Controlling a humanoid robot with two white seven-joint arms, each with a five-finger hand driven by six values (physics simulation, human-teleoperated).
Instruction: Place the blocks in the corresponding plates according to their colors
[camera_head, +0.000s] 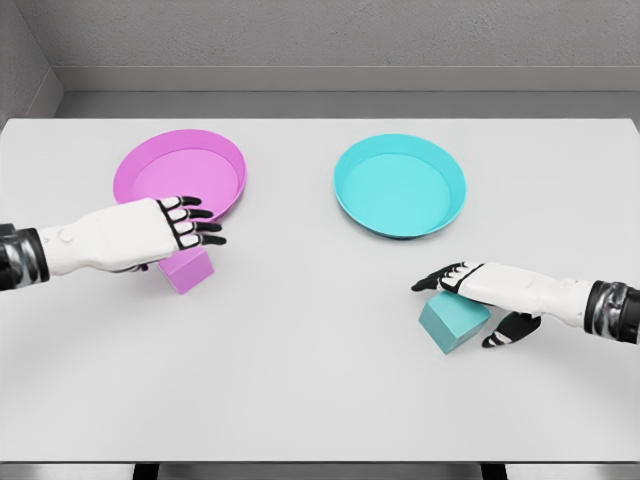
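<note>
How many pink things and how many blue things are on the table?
Pink: 2, the pink plate and pink block
Blue: 2, the blue plate and blue block
Total: 4

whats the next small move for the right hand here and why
Probably close the right hand around the cyan block before lifting. The hand lies over the block's top with its thumb beside the block, fingers not visibly clamped, and the block is on the table, short of the cyan plate. The left hand is likewise over the pink block.
</note>
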